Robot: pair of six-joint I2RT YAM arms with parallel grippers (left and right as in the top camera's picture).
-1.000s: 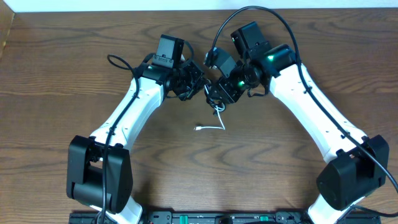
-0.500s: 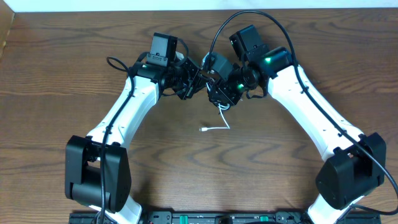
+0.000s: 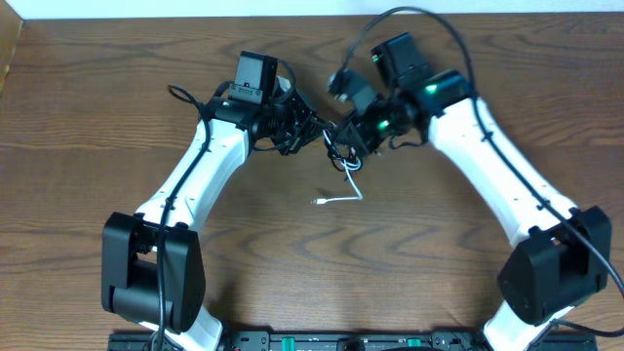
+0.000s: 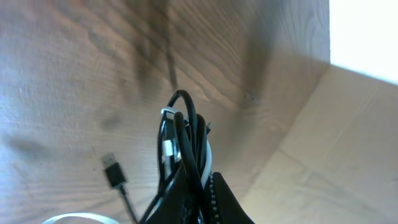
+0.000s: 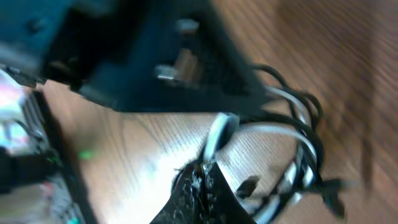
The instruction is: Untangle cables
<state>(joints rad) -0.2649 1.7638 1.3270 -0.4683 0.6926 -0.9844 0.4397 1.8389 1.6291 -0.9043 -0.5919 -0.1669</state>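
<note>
1. The left gripper [image 3: 295, 125] has its jaws clamped on the cable bundle [image 4: 183, 134]. In the wrist view, black and white strands loop together out of the tips.
2. The right gripper [image 3: 343, 139] has its jaws together, and a white cable [image 5: 217, 134] runs straight into the tips. I read that as a pinch, though this wrist view is blurred.
3. The bundle hangs above the desk [image 3: 97, 244], strung between the two grippers, which sit just beside each other at the far middle.
4. The relation that matters is the tangle's long axis, which runs left to right from one set of jaws to the other. Both arms are equally near.
5. A white tail [image 3: 348, 187] drops from under the right gripper towards me. Its plug end [image 3: 314, 202] hangs loose above the desk.
6. My call is to draw the arms apart along that axis, gently, because a hard pull could tighten the knot.
</note>
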